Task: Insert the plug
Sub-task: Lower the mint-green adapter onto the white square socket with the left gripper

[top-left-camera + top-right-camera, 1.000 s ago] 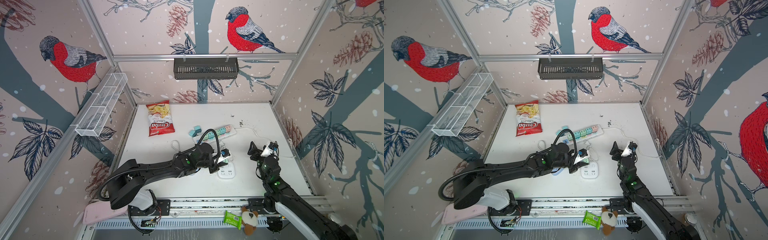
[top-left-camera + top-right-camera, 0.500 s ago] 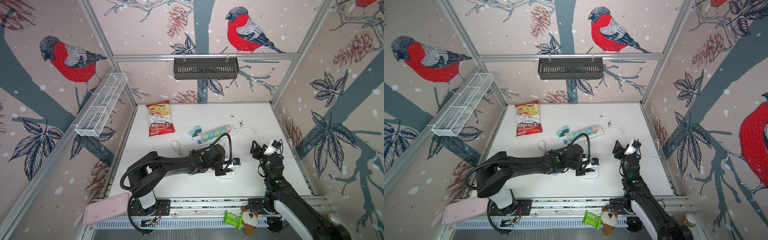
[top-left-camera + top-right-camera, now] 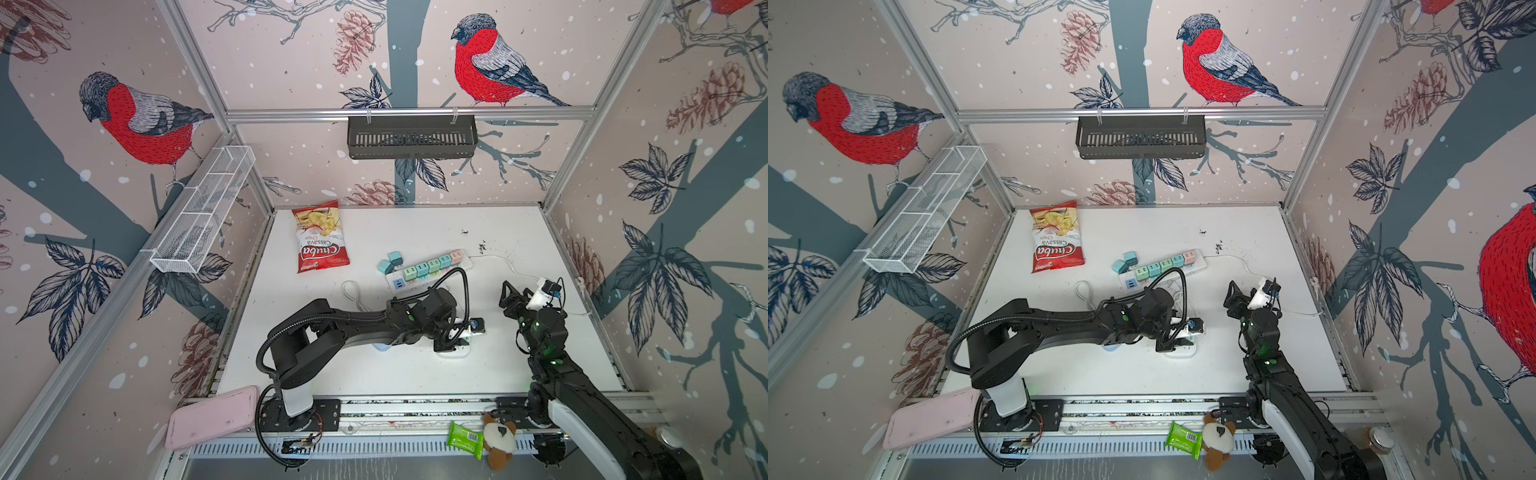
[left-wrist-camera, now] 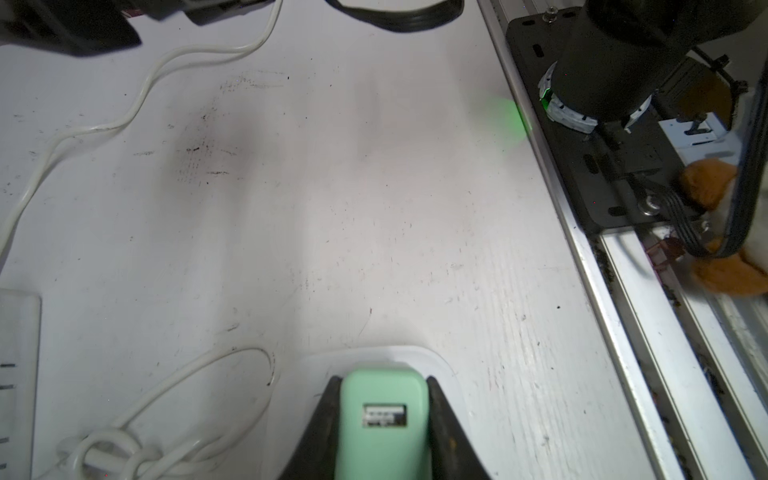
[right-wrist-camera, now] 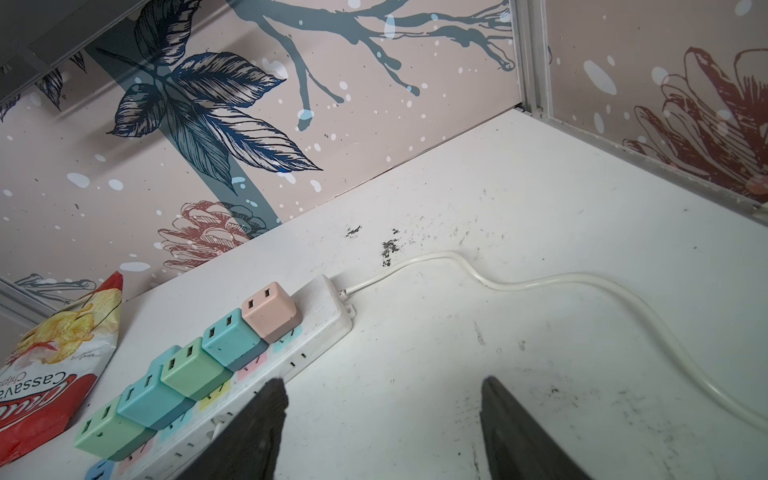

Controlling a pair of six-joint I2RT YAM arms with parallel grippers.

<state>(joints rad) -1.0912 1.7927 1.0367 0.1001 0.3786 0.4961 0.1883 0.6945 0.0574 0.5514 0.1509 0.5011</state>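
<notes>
A mint-green plug point(image 4: 382, 419) is pinched between the black fingers of my left gripper point(image 4: 382, 386), which is shut on it. The plug stands right over a small white socket block point(image 4: 440, 365); how deep it sits is hidden. In both top views the left gripper point(image 3: 453, 338) point(image 3: 1177, 338) is low over that block point(image 3: 457, 354) point(image 3: 1183, 354) at front centre. My right gripper point(image 5: 383, 386) point(image 3: 517, 296) point(image 3: 1239, 296) hovers open and holds nothing, to the right of a long power strip point(image 5: 320, 316) point(image 3: 465, 262).
Several coloured plugs point(image 3: 428, 268) fill the strip, and loose teal plugs point(image 3: 390, 262) lie at its left end. Its white cable point(image 3: 511, 268) runs right. A chips bag point(image 3: 319, 237) lies at back left. A pink case point(image 3: 212, 415) and plush toy point(image 3: 498, 440) sit on the front rail.
My left arm has carried the green plug rightward and down onto the white socket block. The right gripper has barely moved and its jaws have narrowed a little.
</notes>
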